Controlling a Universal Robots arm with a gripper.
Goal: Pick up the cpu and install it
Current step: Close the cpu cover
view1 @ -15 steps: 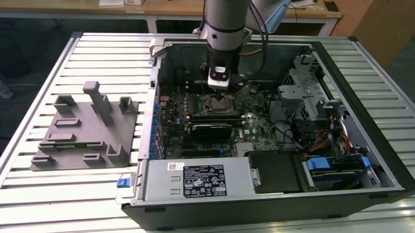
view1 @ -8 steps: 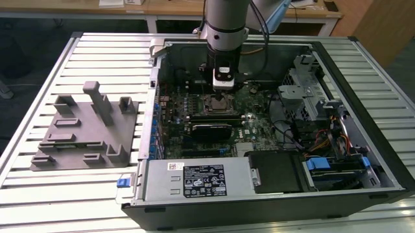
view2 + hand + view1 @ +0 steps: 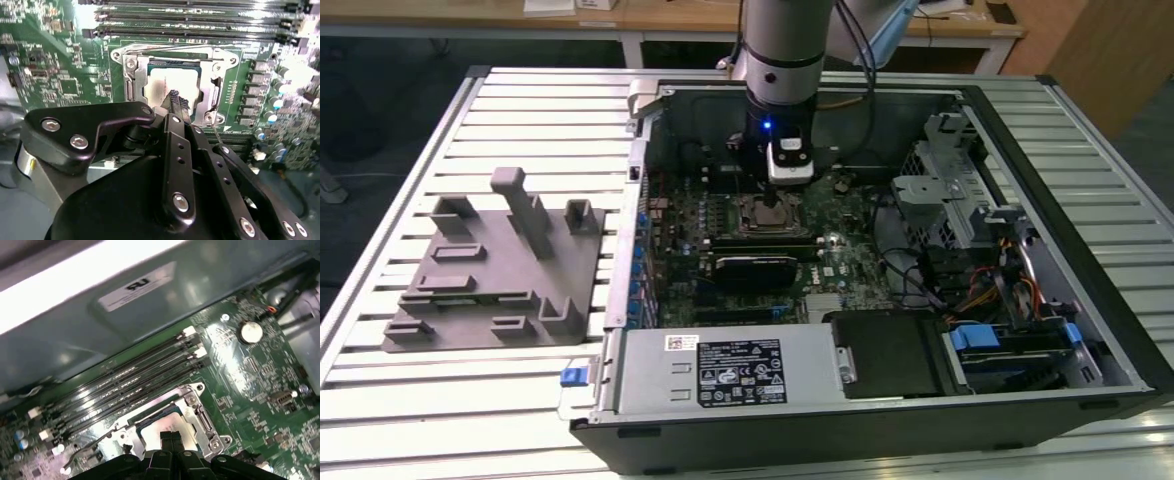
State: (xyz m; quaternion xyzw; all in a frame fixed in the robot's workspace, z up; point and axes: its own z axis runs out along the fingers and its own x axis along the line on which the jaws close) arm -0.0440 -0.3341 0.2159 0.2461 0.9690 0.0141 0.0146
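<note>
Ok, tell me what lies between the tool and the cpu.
Nothing. In the second wrist view the tool hangs right over the cpu, which lies in the socket; the stretch between is bare. Whether they touch, I cannot tell.

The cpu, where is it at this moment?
In both wrist views the cpu lies inside the metal socket frame on the motherboard, next to the memory slots, with the gripper directly over it.

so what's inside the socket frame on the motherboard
The cpu lies inside the socket frame, silvery top up. The hand, its fingertips together, covers part of the cpu, so whether it is fully seated is hidden.
</note>
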